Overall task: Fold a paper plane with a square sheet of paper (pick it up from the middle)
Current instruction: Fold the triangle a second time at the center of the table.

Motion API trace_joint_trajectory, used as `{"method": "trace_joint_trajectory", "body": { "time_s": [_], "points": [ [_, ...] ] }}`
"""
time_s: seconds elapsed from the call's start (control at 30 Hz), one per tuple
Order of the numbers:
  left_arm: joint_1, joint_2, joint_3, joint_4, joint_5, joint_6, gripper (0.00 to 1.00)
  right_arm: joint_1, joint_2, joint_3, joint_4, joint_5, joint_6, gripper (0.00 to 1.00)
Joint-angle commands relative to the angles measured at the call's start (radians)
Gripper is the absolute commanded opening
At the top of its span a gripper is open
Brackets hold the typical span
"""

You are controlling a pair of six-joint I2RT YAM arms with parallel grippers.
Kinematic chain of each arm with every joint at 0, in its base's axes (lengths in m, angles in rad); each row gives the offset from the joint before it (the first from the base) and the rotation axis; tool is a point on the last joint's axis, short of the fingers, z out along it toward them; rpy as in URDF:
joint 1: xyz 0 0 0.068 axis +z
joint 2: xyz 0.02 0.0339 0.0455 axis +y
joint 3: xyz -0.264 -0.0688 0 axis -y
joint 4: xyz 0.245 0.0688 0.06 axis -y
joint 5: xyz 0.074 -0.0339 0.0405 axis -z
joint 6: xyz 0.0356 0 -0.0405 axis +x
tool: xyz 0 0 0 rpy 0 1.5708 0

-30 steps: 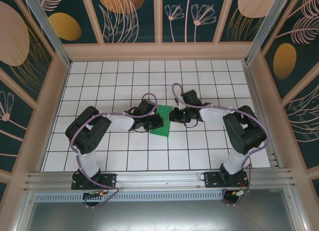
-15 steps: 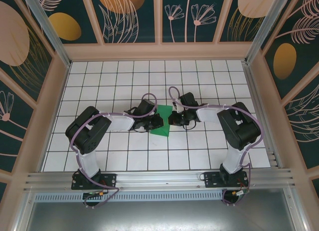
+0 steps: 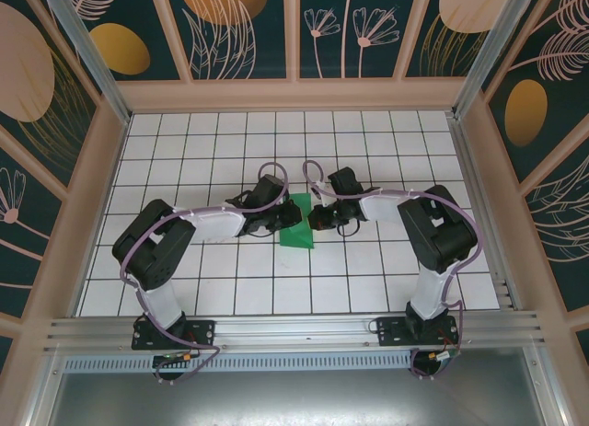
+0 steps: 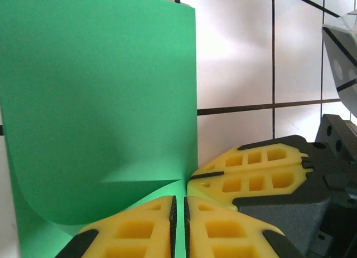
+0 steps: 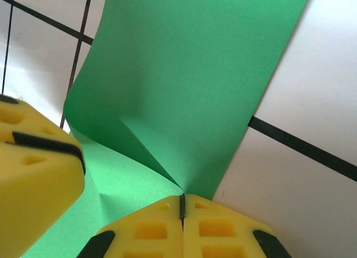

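The white tiled table spreads under me, and the green sheet of paper sits near its middle, between my two arms. The sheet curls up off the tiles. My left pincer is slightly open above the paper, with green showing in the slit. My right pincer is clamped on the same sheet, just beside the left, and a crease runs out from its tips.
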Motion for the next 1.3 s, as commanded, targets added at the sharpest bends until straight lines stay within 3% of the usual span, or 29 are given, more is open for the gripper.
{"method": "trace_joint_trajectory", "body": {
  "time_s": [0.0,0.27,0.63,1.27],
  "points": [
    [-0.001,0.029,0.027,-0.046,-0.011,0.025,0.16,0.005,0.052,0.002,-0.052,0.060,-0.061,0.05],
    [-0.001,0.078,0.034,-0.053,0.019,0.031,0.16,0.005,0.062,0.000,-0.058,0.067,-0.061,0.05],
    [0.009,0.085,-0.023,-0.047,-0.037,0.010,0.16,0.000,0.090,0.001,-0.080,0.097,-0.083,0.04],
    [0.166,-0.041,-0.080,-0.074,-0.043,0.080,0.16,-0.003,0.084,-0.005,-0.077,0.085,-0.081,0.05]
  ]
}}
